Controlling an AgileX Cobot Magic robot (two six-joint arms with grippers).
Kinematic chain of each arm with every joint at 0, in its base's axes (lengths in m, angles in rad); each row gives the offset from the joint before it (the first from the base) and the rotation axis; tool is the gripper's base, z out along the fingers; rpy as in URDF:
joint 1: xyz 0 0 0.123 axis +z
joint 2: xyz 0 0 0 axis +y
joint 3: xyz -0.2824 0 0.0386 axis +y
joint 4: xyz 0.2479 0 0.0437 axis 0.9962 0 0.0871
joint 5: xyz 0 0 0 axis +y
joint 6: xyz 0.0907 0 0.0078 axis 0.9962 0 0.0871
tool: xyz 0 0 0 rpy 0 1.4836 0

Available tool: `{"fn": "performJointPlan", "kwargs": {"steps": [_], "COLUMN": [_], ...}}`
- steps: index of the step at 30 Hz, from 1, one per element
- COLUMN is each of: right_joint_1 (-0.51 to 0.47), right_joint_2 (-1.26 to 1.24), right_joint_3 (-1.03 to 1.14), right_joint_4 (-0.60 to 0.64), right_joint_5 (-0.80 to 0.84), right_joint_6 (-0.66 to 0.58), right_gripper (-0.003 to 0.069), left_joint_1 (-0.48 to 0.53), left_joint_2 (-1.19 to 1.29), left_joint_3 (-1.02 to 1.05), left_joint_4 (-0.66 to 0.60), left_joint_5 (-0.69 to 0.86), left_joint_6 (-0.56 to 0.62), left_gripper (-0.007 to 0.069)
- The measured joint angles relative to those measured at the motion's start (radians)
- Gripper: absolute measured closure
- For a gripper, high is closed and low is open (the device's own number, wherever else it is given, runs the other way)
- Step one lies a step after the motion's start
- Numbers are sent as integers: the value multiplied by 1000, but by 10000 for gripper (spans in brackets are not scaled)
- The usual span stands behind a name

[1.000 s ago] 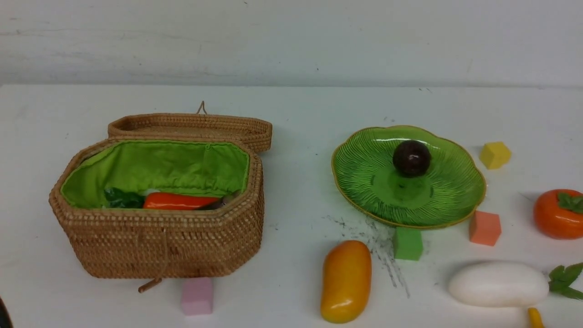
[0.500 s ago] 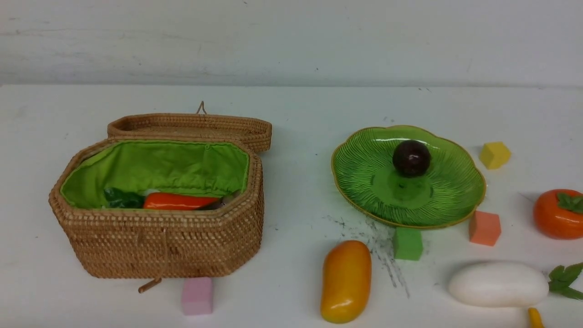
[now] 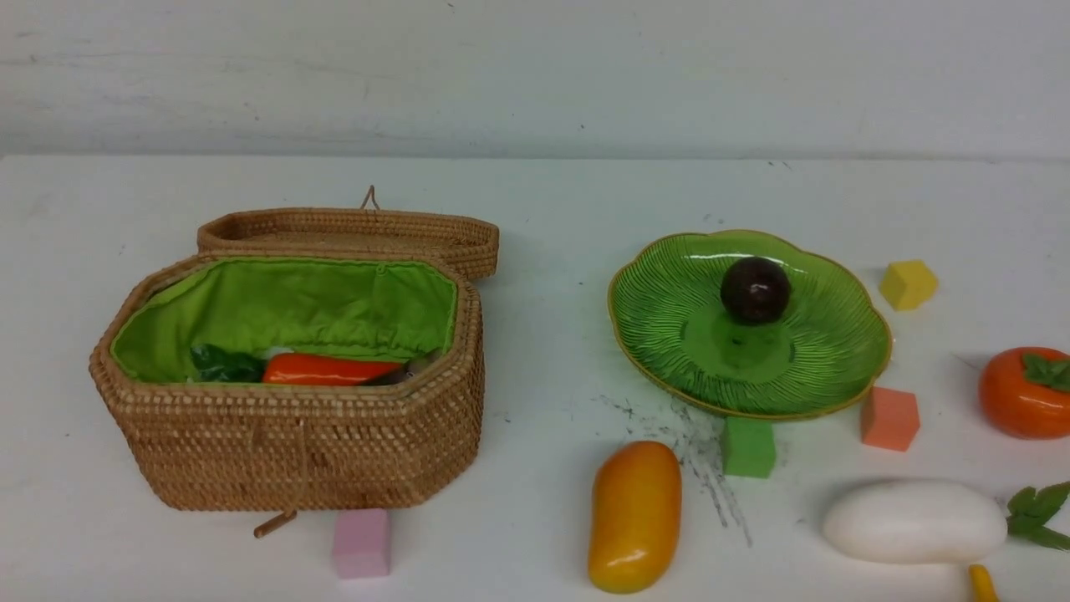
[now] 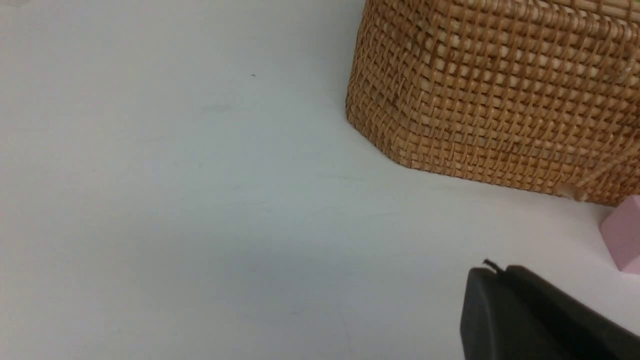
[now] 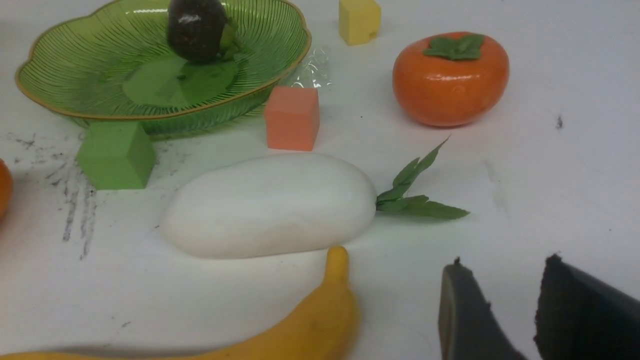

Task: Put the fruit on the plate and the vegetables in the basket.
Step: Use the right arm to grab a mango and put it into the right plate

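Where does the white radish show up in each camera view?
Front view: white radish at lower right, nearer than the plate.
Left wrist view: not in it.
Right wrist view: white radish mid-frame, beside the banana tip.
Shared landmark: green cube by the plate, in front and right wrist views.

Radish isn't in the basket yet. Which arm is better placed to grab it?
Right. The right gripper is open, with the radish close before it; the left gripper is shut beside the basket.
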Motion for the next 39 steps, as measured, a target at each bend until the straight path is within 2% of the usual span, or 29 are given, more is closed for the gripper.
{"fn": "performJointPlan", "kwargs": {"steps": [31, 39], "right_joint_1": [0, 0], "right_joint_2": [0, 0], "right_joint_3": [1, 11], "right_joint_4": [0, 123], "right_joint_5": [-13, -287], "right_joint_6": [0, 88], "right_gripper": [417, 417], "left_joint_1": [0, 0], "left_joint_2": [0, 0], "left_joint_3": [0, 0], "left_joint_4": [-3, -3], "left_joint_5": [-9, -9], "left_joint_6": [1, 1], "left_gripper": [589, 582]}}
